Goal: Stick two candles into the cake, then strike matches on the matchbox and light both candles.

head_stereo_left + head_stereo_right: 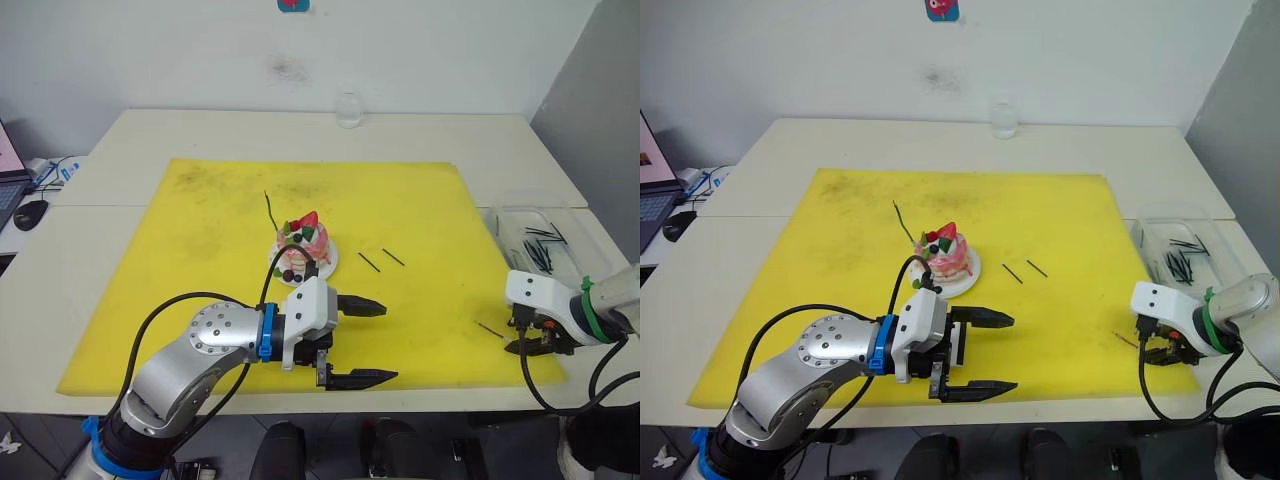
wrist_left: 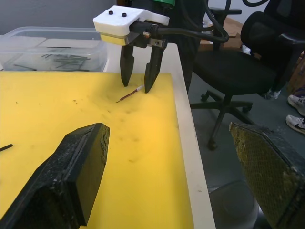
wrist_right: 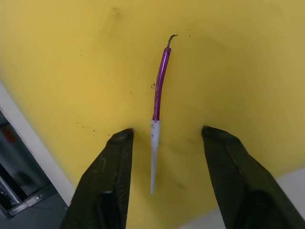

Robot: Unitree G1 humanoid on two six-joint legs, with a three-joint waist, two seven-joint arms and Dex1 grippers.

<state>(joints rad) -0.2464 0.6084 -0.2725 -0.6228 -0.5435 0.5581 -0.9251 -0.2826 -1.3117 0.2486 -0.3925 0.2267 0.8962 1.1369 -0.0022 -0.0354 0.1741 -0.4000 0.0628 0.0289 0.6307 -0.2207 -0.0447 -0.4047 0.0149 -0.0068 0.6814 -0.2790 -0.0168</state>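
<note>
While green candle (image 1: 270,209) already stands in cake (image 1: 304,243) mid-mat, right gripper (image 3: 164,138) hangs spread over purple candle (image 3: 160,90) lying flat near mat's right near corner, fingers straddling pale end, likely lining up pinch; left gripper (image 1: 358,341) released, empty, idle just near of cake; two matches (image 1: 381,259) right of cake, matchbox not made out
</note>
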